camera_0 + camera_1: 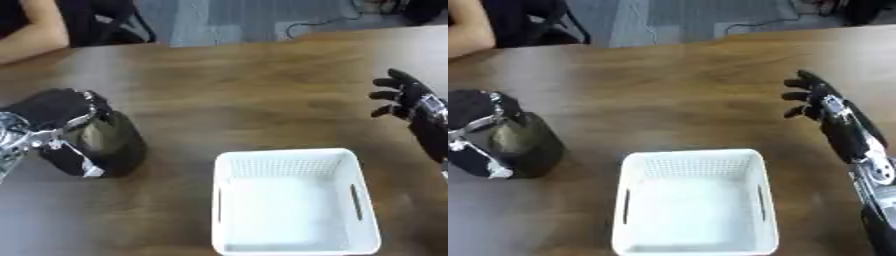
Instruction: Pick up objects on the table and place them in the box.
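A dark olive cylinder [118, 142] stands on the wooden table [245, 85] at the left. My left hand [54, 114] is wrapped over its top and near side, fingers curled round it, and hides much of it. A white plastic box [289, 205] with perforated walls and slot handles sits at the front centre, and nothing shows inside it. My right hand [811, 100] hovers at the right, beyond the box's far right corner. Its fingers are spread and hold nothing.
The table's far edge [262, 42] runs across the top, with grey floor, a black chair base [114, 22] and cables [324, 22] behind it. Bare wood lies between the cylinder, the box and my right hand.
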Controlling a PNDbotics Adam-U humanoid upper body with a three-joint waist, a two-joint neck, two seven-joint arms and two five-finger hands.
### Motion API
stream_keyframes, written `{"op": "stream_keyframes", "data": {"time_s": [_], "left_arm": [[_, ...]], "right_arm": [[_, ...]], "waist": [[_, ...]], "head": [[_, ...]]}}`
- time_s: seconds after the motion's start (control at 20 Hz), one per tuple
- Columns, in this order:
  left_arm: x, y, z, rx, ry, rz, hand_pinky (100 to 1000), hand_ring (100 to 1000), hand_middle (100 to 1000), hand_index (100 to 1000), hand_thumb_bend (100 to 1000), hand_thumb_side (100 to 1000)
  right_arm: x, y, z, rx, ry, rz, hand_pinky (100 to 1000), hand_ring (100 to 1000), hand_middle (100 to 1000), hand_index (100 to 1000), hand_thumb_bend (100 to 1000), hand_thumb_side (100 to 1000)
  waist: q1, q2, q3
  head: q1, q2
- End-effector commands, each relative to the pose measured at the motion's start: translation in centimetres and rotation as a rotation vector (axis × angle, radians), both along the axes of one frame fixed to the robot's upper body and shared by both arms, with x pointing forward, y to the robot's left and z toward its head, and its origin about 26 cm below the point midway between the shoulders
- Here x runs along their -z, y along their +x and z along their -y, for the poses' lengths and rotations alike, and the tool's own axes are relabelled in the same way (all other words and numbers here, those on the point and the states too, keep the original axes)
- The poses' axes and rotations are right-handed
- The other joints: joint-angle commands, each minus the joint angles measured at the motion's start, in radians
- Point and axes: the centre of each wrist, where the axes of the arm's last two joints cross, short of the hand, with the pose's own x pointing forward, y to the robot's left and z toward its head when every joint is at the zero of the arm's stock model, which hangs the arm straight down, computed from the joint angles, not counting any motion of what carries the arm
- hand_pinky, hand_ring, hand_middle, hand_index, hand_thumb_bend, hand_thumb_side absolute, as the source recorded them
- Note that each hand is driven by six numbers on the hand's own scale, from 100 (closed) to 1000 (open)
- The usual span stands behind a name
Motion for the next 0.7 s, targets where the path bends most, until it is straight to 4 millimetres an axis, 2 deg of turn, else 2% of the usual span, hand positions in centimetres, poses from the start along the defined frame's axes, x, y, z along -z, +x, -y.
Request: {"op": "stream_keyframes", "data": {"time_s": [0.05, 0.45, 0.7], "left_arm": [[-0.9, -0.1, -0.6, -0.012, 0.013, 0.025, 100, 100, 580, 691, 626, 403], [-0.9, 0.0, -0.4, -0.009, 0.008, 0.028, 100, 100, 563, 677, 622, 398], [0.2, 0.3, 0.1, 0.013, -0.001, -0.008, 100, 100, 549, 662, 624, 401]], "right_arm": [[-1.2, 0.0, 0.2, -0.002, -0.015, 0.035, 656, 827, 865, 1000, 100, 1000], [-1.2, 0.0, 0.2, -0.001, -0.015, 0.036, 655, 827, 865, 1000, 100, 1000], [-1.3, 0.1, 0.0, -0.006, -0.013, 0.039, 655, 827, 865, 1000, 100, 1000]], "waist": [[-0.003, -0.014, 0.002], [-0.004, -0.013, 0.003], [-0.005, -0.008, -0.001]], "head": [[0.008, -0.009], [0.008, -0.008], [0.013, -0.012]]}}
